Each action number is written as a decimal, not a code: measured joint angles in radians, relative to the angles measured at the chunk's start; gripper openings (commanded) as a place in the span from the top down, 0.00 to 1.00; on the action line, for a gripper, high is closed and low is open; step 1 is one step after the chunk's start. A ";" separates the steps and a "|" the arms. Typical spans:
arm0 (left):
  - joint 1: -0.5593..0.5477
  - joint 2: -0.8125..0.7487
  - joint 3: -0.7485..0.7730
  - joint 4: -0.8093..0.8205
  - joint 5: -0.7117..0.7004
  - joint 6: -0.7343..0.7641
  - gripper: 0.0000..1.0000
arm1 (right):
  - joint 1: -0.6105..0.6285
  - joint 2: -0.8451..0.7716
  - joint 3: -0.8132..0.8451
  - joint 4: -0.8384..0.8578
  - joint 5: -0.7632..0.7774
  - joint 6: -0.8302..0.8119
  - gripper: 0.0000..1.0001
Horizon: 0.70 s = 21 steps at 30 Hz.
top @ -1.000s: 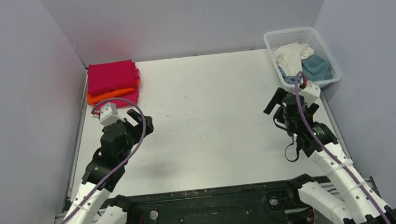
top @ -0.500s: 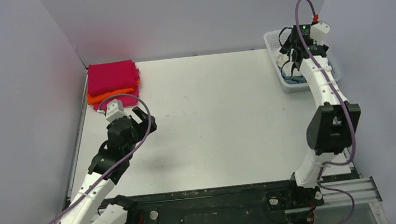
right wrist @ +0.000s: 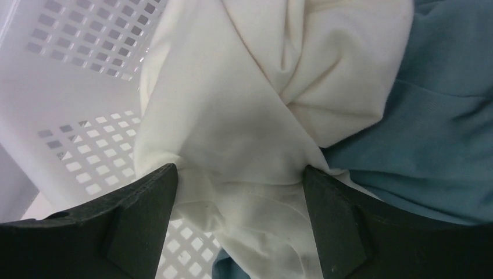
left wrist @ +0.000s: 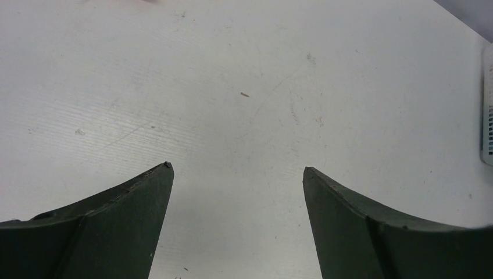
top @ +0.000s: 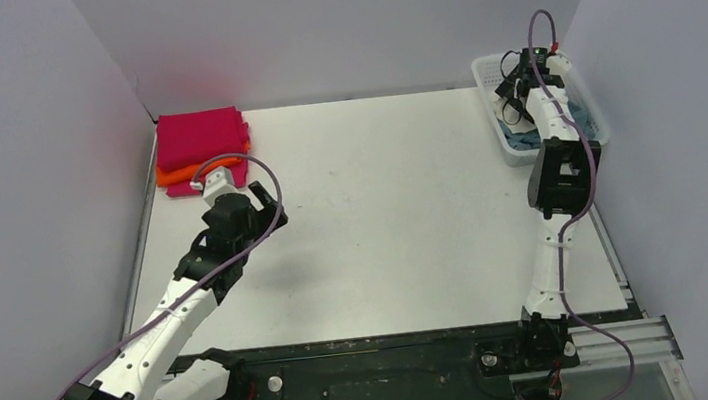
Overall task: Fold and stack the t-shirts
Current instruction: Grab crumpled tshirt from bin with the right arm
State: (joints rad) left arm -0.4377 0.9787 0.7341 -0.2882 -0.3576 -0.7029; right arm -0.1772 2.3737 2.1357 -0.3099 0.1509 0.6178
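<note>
A crumpled cream t-shirt [right wrist: 261,87] lies on a dusty grey-blue t-shirt [right wrist: 430,133] in the white mesh basket [right wrist: 75,64]. My right gripper [right wrist: 238,168] is open, low in the basket [top: 540,56], with its jaws on either side of a fold of the cream t-shirt. In the top view the right gripper [top: 511,92] hides most of that cloth. A folded magenta t-shirt [top: 200,137] lies on a folded orange one [top: 187,169] at the far left. My left gripper [top: 265,205] is open and empty over bare table [left wrist: 237,168].
The basket stands at the far right corner, next to the right wall; its edge shows in the left wrist view [left wrist: 488,104]. The white table [top: 382,217] is walled at the left, back and right. A further magenta layer [top: 186,188] lies under the orange one.
My right arm swung from the table's right side up and into the basket, then lowered onto the cream t-shirt. My left gripper moved a little forward and right.
</note>
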 measured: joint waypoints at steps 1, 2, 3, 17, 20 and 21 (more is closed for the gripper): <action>0.001 0.013 0.007 0.000 0.002 0.000 0.07 | 0.000 0.020 0.010 0.008 -0.002 0.011 0.44; 0.001 0.021 0.013 0.000 0.003 0.000 0.07 | 0.000 0.035 0.015 0.016 -0.003 0.022 0.52; 0.001 0.027 0.018 0.000 0.004 0.000 0.07 | 0.000 0.047 0.018 0.024 -0.003 0.033 0.66; 0.006 0.012 0.032 0.001 0.049 0.000 0.07 | -0.006 -0.089 -0.085 0.137 -0.060 0.121 1.00; 0.006 -0.023 0.030 0.003 0.060 -0.001 0.07 | 0.003 -0.241 -0.200 0.180 -0.066 0.122 1.00; 0.006 -0.034 0.029 0.004 0.060 -0.001 0.07 | 0.007 -0.296 -0.236 0.197 -0.066 0.119 1.00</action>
State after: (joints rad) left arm -0.4320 0.9443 0.7635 -0.2840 -0.2974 -0.7040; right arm -0.1703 2.0777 1.8996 -0.1131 0.0849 0.7368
